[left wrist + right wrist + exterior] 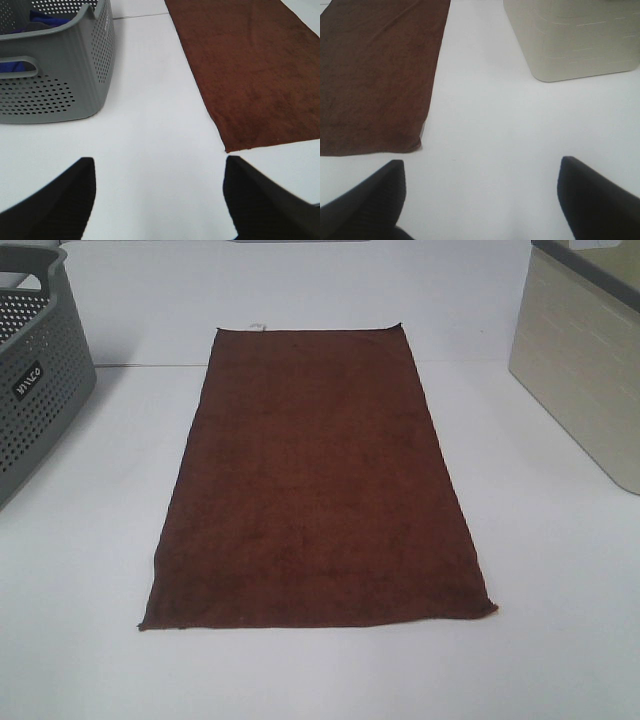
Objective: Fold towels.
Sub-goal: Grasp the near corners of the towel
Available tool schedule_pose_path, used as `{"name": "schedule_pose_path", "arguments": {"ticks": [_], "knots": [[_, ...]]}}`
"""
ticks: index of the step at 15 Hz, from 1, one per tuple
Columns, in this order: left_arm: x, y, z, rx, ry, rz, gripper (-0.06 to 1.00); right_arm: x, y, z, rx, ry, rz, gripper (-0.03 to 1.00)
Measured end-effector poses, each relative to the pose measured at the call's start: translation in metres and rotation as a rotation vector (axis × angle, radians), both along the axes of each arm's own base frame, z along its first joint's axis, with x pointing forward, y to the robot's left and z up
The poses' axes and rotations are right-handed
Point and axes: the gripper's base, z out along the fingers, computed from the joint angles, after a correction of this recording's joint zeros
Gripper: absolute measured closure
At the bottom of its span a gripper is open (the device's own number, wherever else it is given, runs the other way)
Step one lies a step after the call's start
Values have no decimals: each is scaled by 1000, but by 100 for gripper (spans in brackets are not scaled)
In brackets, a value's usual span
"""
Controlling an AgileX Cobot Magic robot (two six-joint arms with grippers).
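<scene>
The dark reddish-brown towel (pixel 315 480) lies flat and spread out lengthwise in the middle of the white table, with a small white tag (pixel 257 326) at its far left corner. It also shows in the left wrist view (pixel 255 70) and in the right wrist view (pixel 377 75). My left gripper (pixel 157 172) is open and empty over bare table, short of the towel's near left corner. My right gripper (pixel 480 172) is open and empty over bare table, short of the towel's near right corner. Neither gripper shows in the exterior high view.
A grey perforated basket (pixel 35 370) stands at the far left; the left wrist view (pixel 55 75) shows something blue inside it. A cream bin (pixel 585 360) stands at the far right, also in the right wrist view (pixel 570 37). The white table (pixel 90 540) surrounds the towel.
</scene>
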Motion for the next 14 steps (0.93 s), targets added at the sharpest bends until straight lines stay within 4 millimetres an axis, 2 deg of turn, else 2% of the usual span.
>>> {"name": "schedule_pose_path", "arguments": {"ticks": [12,14], "knots": [[0,0,1,-17,-9,7,26,1,0,0,3,7,1,19],[2,0,8,-45,-47,21,26,7,0,8,3,32,0,19]]}}
